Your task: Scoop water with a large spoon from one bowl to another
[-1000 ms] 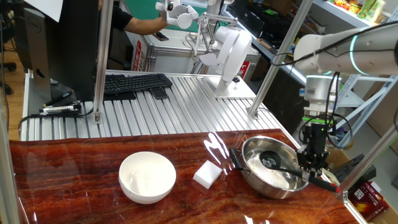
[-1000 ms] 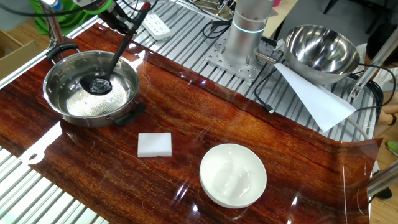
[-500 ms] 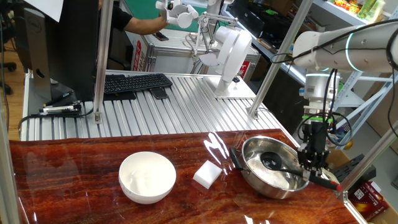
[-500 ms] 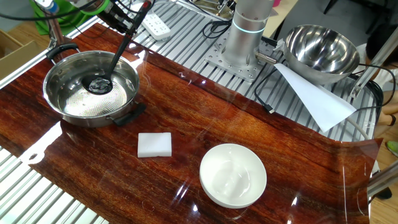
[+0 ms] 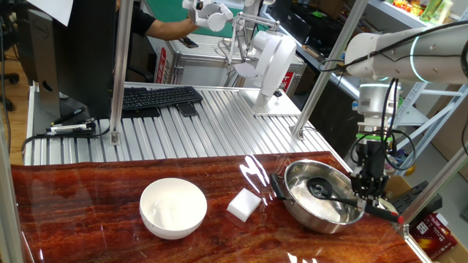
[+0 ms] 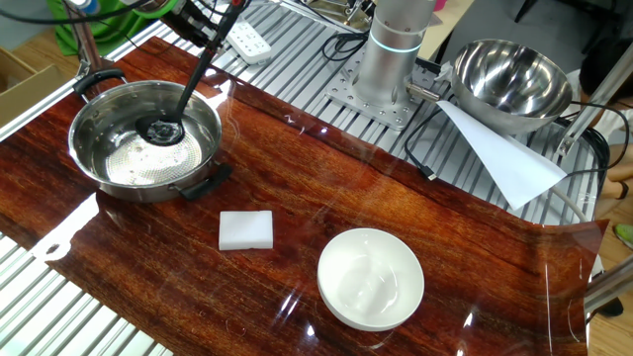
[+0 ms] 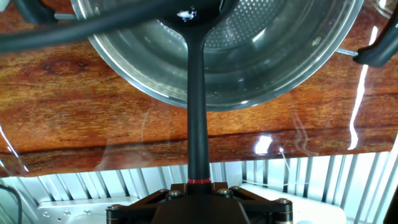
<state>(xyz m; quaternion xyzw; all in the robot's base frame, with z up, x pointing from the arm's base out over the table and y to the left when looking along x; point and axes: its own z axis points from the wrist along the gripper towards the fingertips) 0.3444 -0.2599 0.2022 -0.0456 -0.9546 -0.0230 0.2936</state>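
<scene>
The steel bowl [image 5: 335, 212] [image 6: 91, 127] stands at one end of the wooden table. The large spoon, a black ladle, has its cup [image 5: 319, 190] [image 6: 158, 130] down on the bowl's bottom, where water [image 6: 134, 164] shows only as a faint sheen. The ladle's handle [image 7: 198, 106] slants up over the rim to my gripper [image 5: 369, 188] [image 7: 199, 188], which is shut on its end by the red mark. In the hand view the steel bowl [image 7: 286, 56] fills the top. The white bowl [image 5: 173, 208] [image 6: 371, 279] sits apart toward the table's other end.
A white rectangular block [image 5: 243, 203] [image 6: 246, 229] lies between the two bowls. A second steel bowl [image 6: 509, 74] and a sheet of paper rest behind the table beside the robot base [image 6: 394, 44]. Metal frame posts [image 5: 119, 69] and a keyboard stand on the ribbed surface beyond.
The ladle's cup is still in about the same spot in the steel bowl, and my gripper above has risen a little. The bowls and the block have not moved.
</scene>
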